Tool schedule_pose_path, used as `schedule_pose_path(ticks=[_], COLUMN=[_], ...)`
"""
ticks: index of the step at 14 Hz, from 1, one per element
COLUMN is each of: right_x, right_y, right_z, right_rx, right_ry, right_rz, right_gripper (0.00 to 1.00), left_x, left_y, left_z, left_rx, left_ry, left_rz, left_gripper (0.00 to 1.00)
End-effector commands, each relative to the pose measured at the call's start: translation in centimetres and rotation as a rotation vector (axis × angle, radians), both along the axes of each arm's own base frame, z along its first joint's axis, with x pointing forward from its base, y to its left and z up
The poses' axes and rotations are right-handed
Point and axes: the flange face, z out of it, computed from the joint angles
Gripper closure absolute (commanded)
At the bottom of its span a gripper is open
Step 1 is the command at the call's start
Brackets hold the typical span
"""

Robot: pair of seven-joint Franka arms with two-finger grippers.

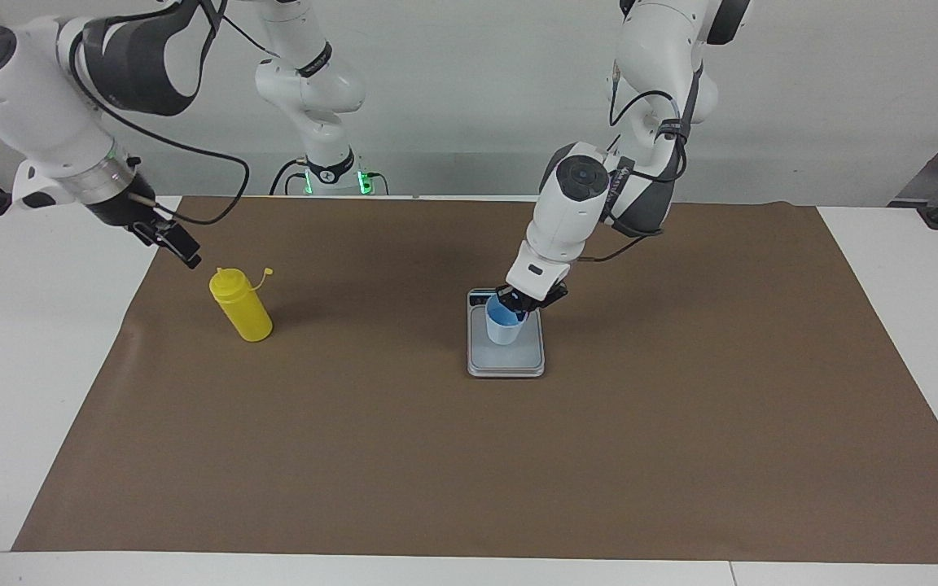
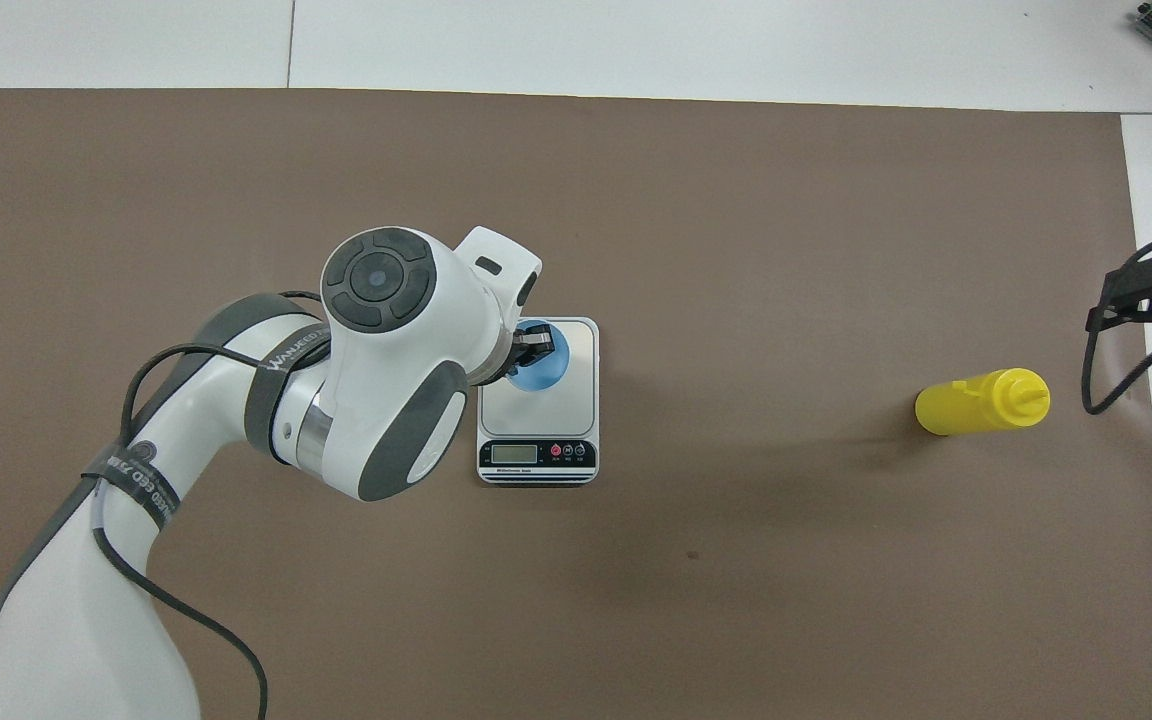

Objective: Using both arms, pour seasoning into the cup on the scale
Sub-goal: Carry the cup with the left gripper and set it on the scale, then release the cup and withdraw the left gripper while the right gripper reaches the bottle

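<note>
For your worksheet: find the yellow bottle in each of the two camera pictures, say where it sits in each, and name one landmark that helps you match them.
Facing view: the bottle stands upright on the brown mat, toward the right arm's end, just below the right gripper.
Overhead view: the bottle appears at the opposite edge of the picture, near the mat's border.
Shared landmark: the scale at mid-table, beside the bottle along the table's length.
</note>
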Motion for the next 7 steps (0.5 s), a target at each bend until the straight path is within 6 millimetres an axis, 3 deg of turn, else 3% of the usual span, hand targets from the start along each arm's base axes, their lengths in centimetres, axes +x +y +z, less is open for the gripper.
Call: schedule_pose_path(ticks=[1,5,6,7], right_x=[3.0,4.1,3.7,2.9], right_y=[-4.0,-6.2,-7.2,-8.7], right_z=[-4.7,-11.3,-13.5,-16.3], right_rx=[0.054,0.124,0.162,0.201], right_ry=[0.026,0.096,0.143,0.204], right_rz=[-0.095,-0.208,-0.237,-0.27], right_gripper=[0.0,0.0,0.0,0.0], left_x=[-0.3,-1.3,-1.3,-1.3], left_y=[0.1,-0.1,-0.1,-0.1], left_z=[-0.8,-1.7,-1.7,-1.7], left_rx=[0.008,0.021,0.021,0.021], left_ry=[-0.031,-0.013,-0.013,-0.014], left_rz=[0.008,-0.004,-0.002,-0.008], left_gripper=[1.0,1.0,0.94,0.49])
